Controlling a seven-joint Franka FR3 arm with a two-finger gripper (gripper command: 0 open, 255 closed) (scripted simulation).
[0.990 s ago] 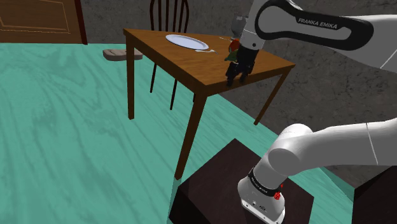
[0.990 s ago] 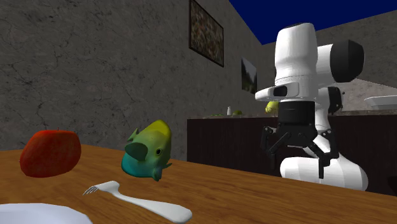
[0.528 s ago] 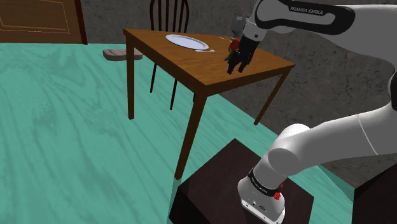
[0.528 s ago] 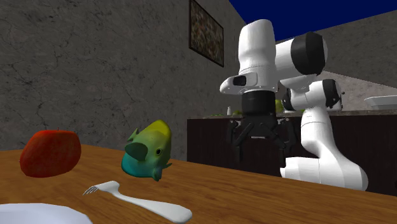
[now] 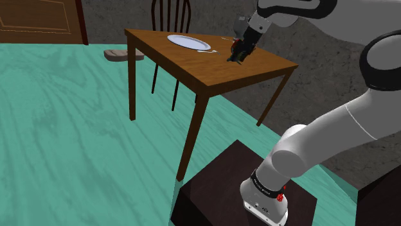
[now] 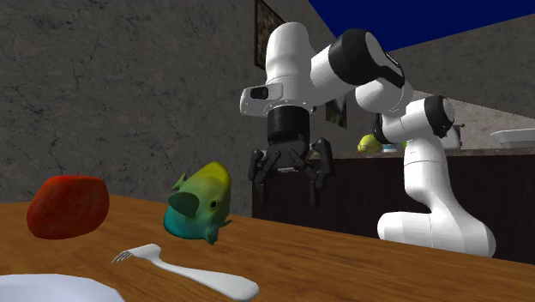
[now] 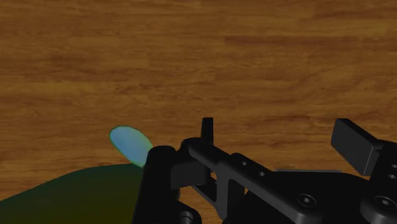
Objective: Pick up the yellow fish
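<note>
Yellow fish (image 6: pixel 199 202) upright on wooden table (image 6: pixel 360 266).

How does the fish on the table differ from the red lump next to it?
The yellow-to-teal fish-shaped toy shades through several colours; the rounded red lump is plain red. The fish has fins and stands upright; the lump is smooth and squat. In the second exterior view the fish is nearer the open black tool than the lump. Both rest on the brown wooden table, untouched.
</note>
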